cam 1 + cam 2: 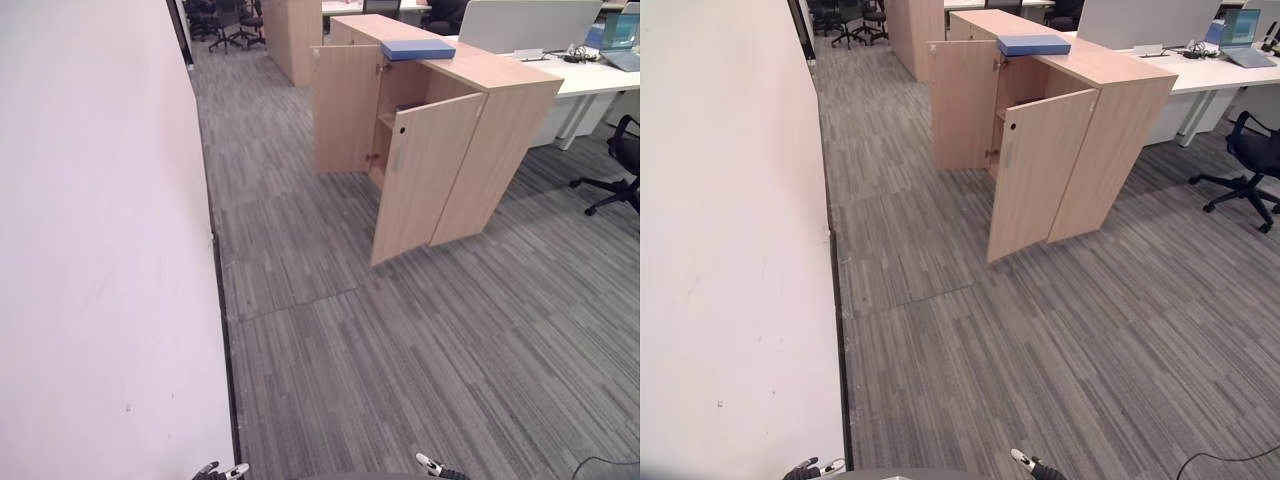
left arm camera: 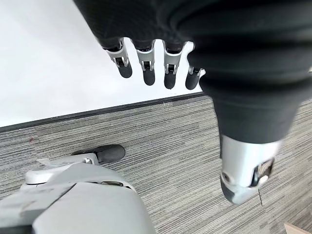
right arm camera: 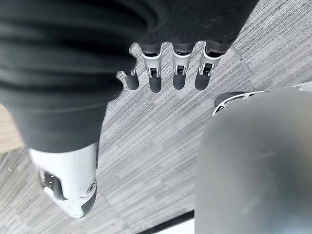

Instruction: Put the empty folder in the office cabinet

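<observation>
The blue folder point(image 1: 417, 49) lies flat on top of the office cabinet point(image 1: 500, 120), over the open compartment and near the cabinet's far end. The cabinet is a low light-wood unit standing on the grey striped carpet point(image 1: 400, 350); both of its doors are swung outward, the near door point(image 1: 425, 175) angled toward the camera and the far door point(image 1: 348, 108) standing on the other side of the opening. A shelf point(image 1: 386, 120) is visible inside, between the two doors. Beyond the cabinet stands a white counter point(image 1: 600, 75) carrying a laptop point(image 1: 1240, 30), and a black office chair point(image 1: 620, 165) sits beside the cabinet's far side. A white wall point(image 1: 90, 250) runs well apart from the cabinet. The left hand point(image 2: 151, 63) hangs over the carpet, well short of the cabinet, fingers straight and relaxed, grasping nothing. The right hand point(image 3: 168, 73) hangs likewise over the carpet, fingers extended and empty.
</observation>
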